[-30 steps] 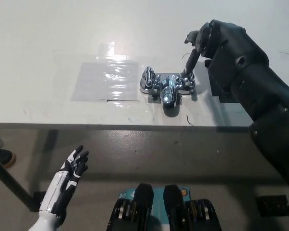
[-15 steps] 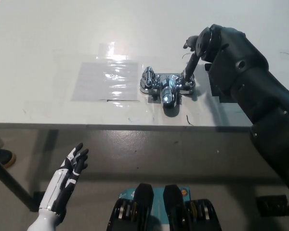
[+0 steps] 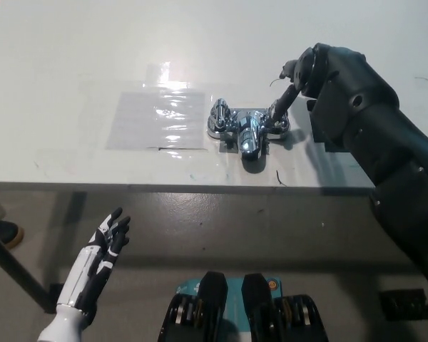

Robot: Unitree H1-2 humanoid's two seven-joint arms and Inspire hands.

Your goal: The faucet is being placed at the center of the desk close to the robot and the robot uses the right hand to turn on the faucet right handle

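White bench (image 3: 71,64) holds the faucet (image 3: 246,130) at its near middle, so placing looks done, and the right hand (image 3: 312,70) meets the right handle (image 3: 278,120), grip impossible to tell, the turn apparently unfinished, while the left hand (image 3: 104,246) hangs low, released.

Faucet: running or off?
Looks off: no water shows at the faucet spout. Right hand touches the right handle; left hand open, lower left.

Faucet (image 3: 247,127) and plastic sheet (image 3: 155,120) on desk (image 3: 71,50)
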